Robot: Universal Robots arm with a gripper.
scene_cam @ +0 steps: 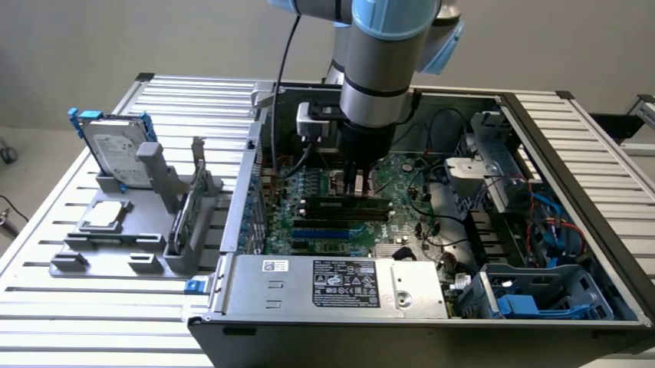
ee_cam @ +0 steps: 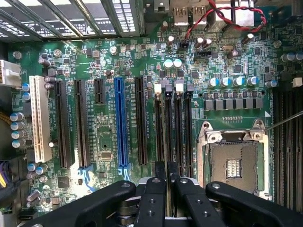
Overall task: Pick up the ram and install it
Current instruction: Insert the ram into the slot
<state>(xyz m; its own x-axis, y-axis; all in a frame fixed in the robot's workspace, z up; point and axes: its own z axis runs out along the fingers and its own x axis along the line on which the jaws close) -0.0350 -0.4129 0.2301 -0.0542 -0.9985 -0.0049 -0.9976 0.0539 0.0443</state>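
- Arm [scene_cam: 379, 69]: reaches straight down into the open computer case [scene_cam: 573, 146], which lies on a slatted metal table [scene_cam: 61, 307].
- Gripper [ee_cam: 166, 164]: its 2 black fingers [ee_cam: 155, 198] stand almost together, clamped on the thin upper edge of the ram. Only a sliver of gap shows between them in the wrist view.
- Ram [scene_cam: 348, 204]: a long, narrow green stick standing on edge directly beneath the fingertips. It runs lengthwise along the bank of 4 black memory slots [ee_cam: 188, 132] on the motherboard [ee_cam: 106, 156]. Whether it is fully seated in its slot cannot be told.
- Memory slots: they lie side by side between the black expansion slots and the processor socket [ee_cam: 234, 163] (a square metal frame with its contacts exposed). The fingers straddle the 2nd slot counted from the expansion side.
- Expansion slots: 1 blue slot [ee_cam: 121, 123] sits among several black ones, with 1 white slot [ee_cam: 40, 118] at the far end of the row.
- Red and black twisted wire [ee_cam: 222, 14]: loops near the board's edge, well apart from the gripper.
- Power supply [scene_cam: 338, 284]: a grey labelled box at the case's near side.
- Grey fixture [scene_cam: 133, 253]: stands on the table at the exterior view's left of the case, and holds 1 hard drive [scene_cam: 113, 149] upright.
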